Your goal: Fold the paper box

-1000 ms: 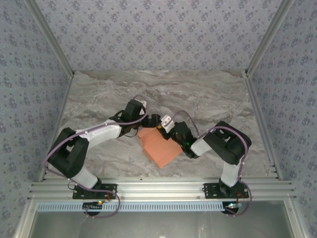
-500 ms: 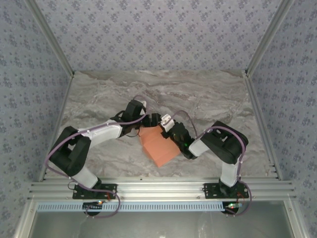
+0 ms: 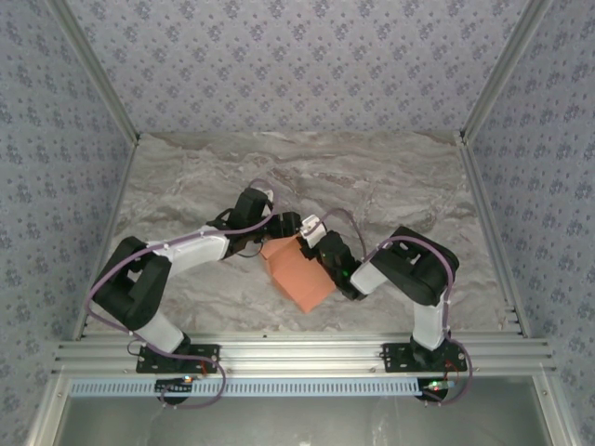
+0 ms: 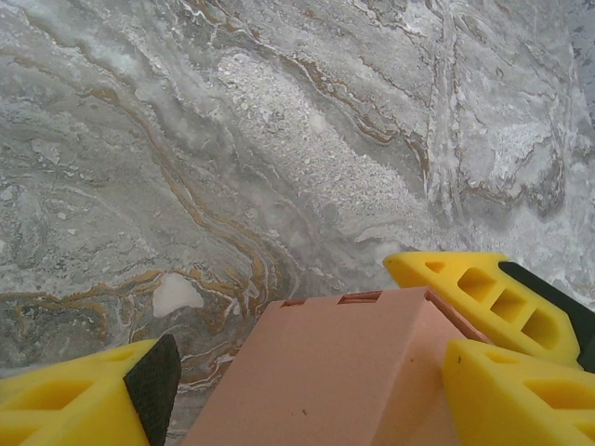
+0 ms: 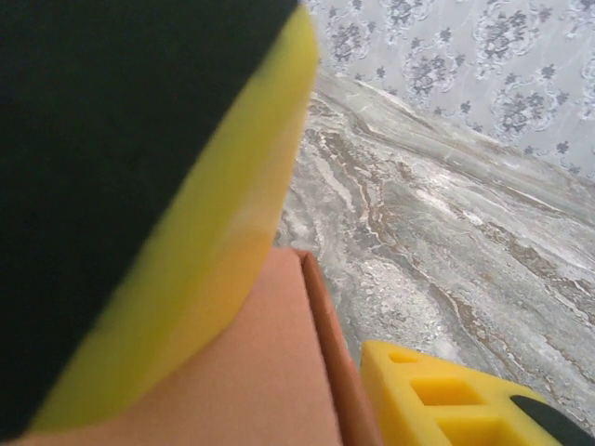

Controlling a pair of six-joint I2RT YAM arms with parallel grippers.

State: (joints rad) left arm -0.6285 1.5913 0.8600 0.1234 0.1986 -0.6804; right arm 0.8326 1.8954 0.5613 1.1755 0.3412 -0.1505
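Note:
The paper box (image 3: 296, 272) is a salmon-orange card shape lying on the marble table (image 3: 186, 195), between the two arms. In the left wrist view its sloping top panel (image 4: 344, 372) has two slots on the far edge. My left gripper (image 3: 284, 230) stands open at the box's far corner. The box lies between its fingers, and the left pad (image 4: 153, 381) is just clear of the card. My right gripper (image 3: 305, 243) meets the same corner. In the right wrist view its fingers (image 5: 437, 400) stand on either side of the box's raised edge (image 5: 325, 325), not pinching it.
Aluminium rails (image 3: 297, 355) run along the near edge, just in front of the box. Patterned walls (image 3: 297, 65) close in the table on three sides. Bare marble lies beyond the grippers toward the back wall.
The right arm has pushed in to the left and the box has shifted slightly left with it. The left arm has barely moved.

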